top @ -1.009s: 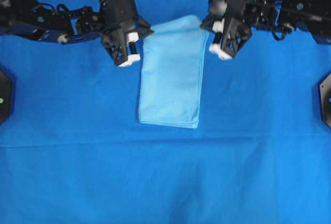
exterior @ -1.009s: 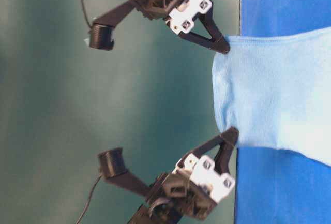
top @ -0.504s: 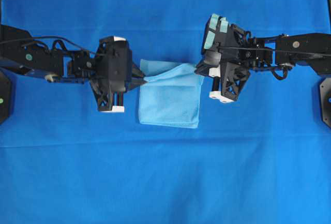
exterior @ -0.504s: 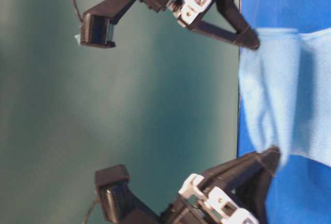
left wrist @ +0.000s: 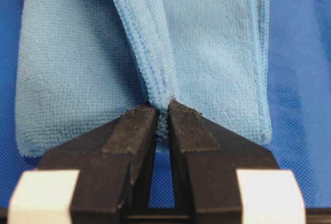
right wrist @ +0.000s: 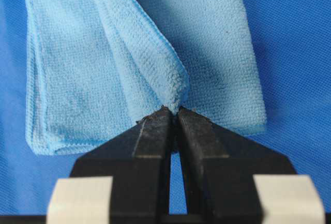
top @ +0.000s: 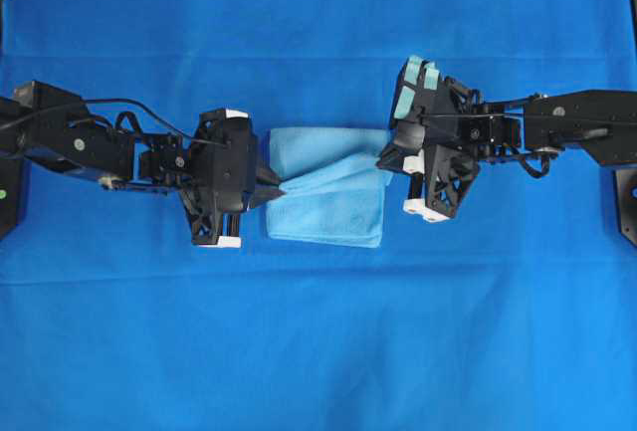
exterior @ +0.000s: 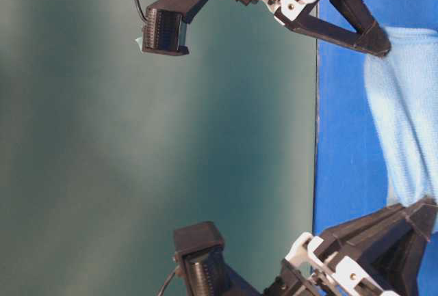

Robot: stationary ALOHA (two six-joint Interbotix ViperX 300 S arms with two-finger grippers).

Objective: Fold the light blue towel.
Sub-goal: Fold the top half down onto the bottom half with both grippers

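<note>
The light blue towel (top: 328, 187) lies folded on the royal-blue table covering (top: 318, 351), its upper layer lifted and stretched between both grippers. My left gripper (top: 277, 190) is shut on the towel's left corner; the left wrist view shows the hem (left wrist: 161, 115) pinched between the black fingertips (left wrist: 135, 123). On the right, my right gripper (top: 382, 162) is shut on the other corner (right wrist: 173, 92). In the table-level view the towel (exterior: 404, 111) hangs between the two grippers just above the cloth.
Black mounts sit at the table's left edge (top: 8, 192) and right edge (top: 627, 197). A dark green wall (exterior: 137, 139) fills the background of the table-level view.
Both grippers have carried the towel's far edge toward the near side, doubling the towel over itself. They also sank lower toward the table.
</note>
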